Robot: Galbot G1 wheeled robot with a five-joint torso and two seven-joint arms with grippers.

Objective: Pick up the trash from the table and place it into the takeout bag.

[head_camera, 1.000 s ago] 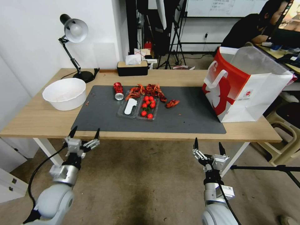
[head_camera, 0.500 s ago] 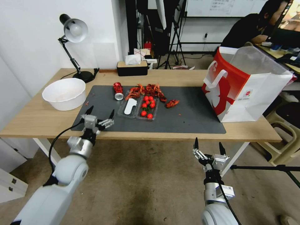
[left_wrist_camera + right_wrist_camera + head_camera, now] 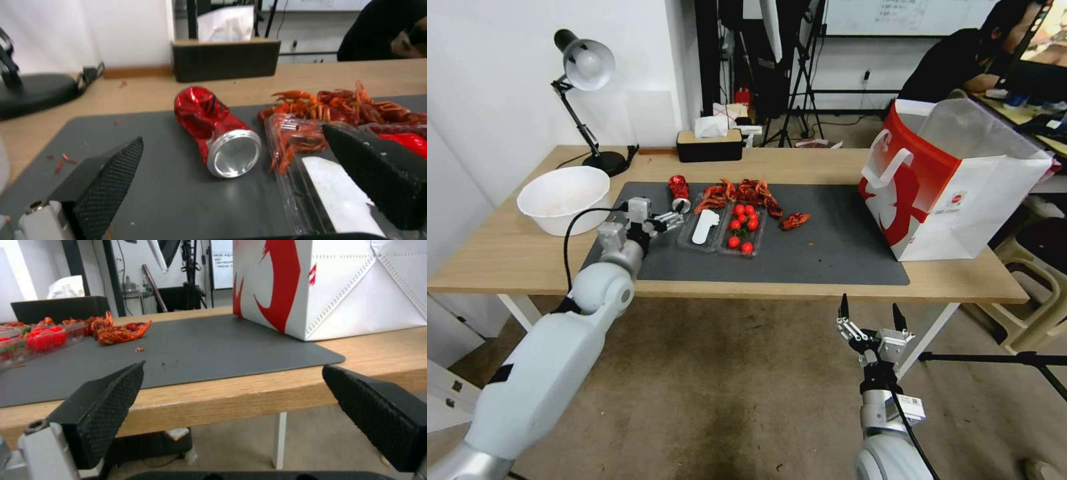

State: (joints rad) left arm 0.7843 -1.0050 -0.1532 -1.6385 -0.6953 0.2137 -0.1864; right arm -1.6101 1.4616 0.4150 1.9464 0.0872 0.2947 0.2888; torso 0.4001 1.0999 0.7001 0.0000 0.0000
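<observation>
Since a second ago my left claw has come forward from the table's front edge and over the mat, fingers spread, lined up on the crushed red can lying beside the clear tray; right claw hangs spread below the edge, so I judge the grasp is next, takeout bag waiting at the right end

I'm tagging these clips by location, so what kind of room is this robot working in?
Probably a lab or studio workspace, not a home. Tripod stands and a whiteboard stand behind the table, and a desk lamp sits on it. The left gripper reaches over the dark mat.
</observation>
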